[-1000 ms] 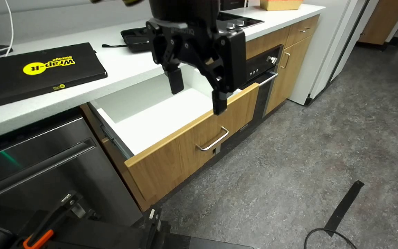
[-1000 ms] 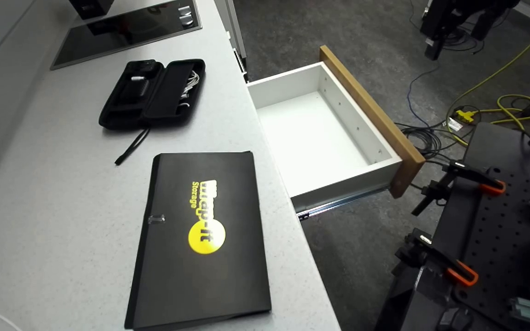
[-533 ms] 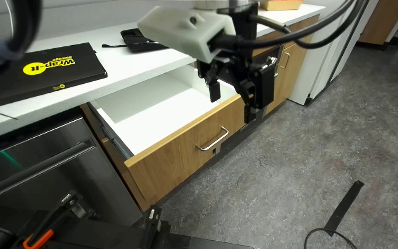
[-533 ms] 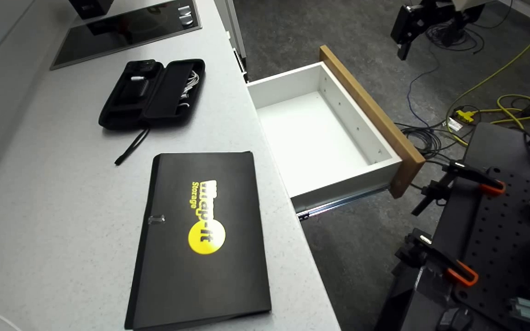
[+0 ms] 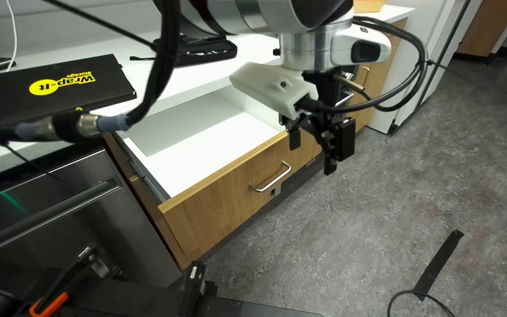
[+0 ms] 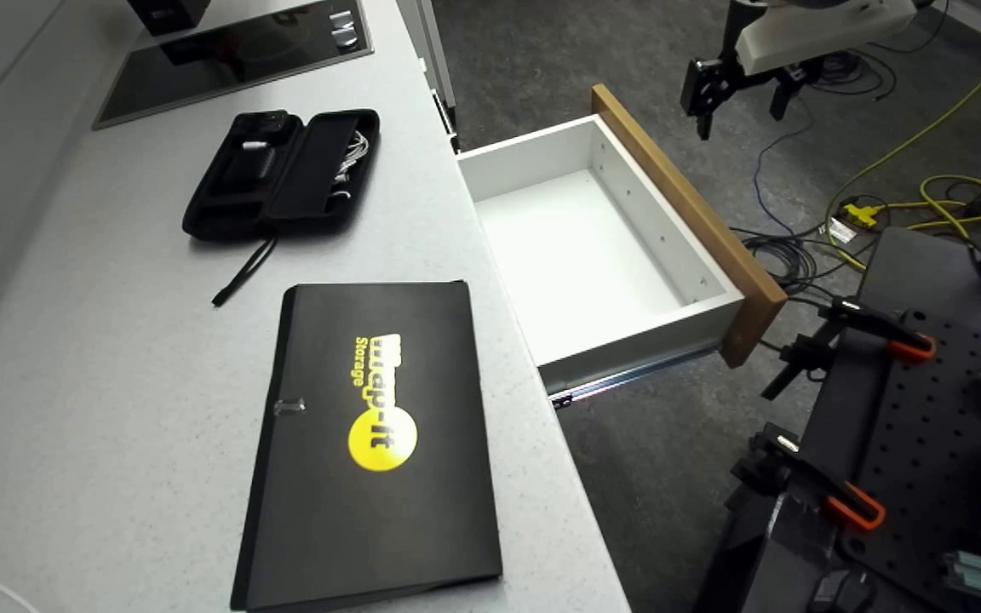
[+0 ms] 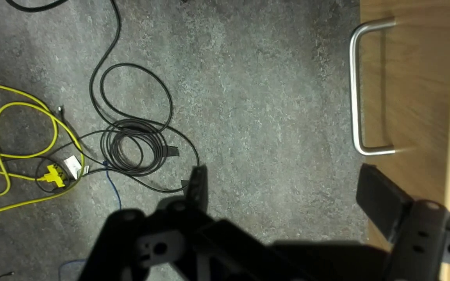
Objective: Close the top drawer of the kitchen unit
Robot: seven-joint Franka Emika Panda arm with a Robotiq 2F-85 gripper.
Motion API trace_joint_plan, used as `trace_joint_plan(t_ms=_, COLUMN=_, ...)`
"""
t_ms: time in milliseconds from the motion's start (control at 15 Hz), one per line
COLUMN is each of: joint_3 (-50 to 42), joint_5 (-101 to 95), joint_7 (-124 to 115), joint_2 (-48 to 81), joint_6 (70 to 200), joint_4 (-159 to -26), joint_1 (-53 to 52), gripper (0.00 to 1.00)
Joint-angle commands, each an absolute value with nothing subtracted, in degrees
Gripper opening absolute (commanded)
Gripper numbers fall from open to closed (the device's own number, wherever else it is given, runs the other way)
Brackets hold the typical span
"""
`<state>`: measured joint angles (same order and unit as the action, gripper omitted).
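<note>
Top drawer [image 5: 225, 181] stays open; the jaws have descended.

"Wrap-It Storage" on black box [image 6: 337, 451]

Drawer interior [image 5: 209, 145] is bright; floor [image 5: 359, 220] dimmer; wrist-view claw [image 7: 281, 181] blurred.

Arm [image 5: 236, 18] is spanning up top, wrist [image 5: 303, 53] hanging upright below, claw [image 5: 313, 154] pointing down, fingers [image 7: 381, 201] standing well apart.
</note>
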<state>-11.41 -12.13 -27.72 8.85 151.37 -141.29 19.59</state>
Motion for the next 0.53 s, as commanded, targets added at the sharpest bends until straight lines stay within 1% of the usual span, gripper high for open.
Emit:
trace_joint_plan(t_ms=0, joint_3=-14.3, joint_5=-8.6, joint_7=-26.1, joint_2=15.2, joint_6=149.5, joint_4=-136.0, joint_1=16.2, gripper=1.00)
trace_joint_plan(t_ms=67, joint_3=-15.5, joint_5=-9.9, joint_7=-26.7, joint_2=12.7, joint_6=151.2, joint_4=-138.8, joint_1=15.3, gripper=1.00)
trace_joint_plan(t_ms=333, joint_3=-15.8, joint_5=-8.5, joint_7=-26.2, joint_2=15.1, joint_6=151.1, joint_4=-137.2, joint_1=14.6, gripper=1.00)
trace_joint_plan(t_ms=467, joint_3=-17.1, joint_5=-9.7, joint_7=-28.3, joint_2=17.1, joint_6=153.1, joint_4=-136.8, joint_1=13.5, gripper=1.00)
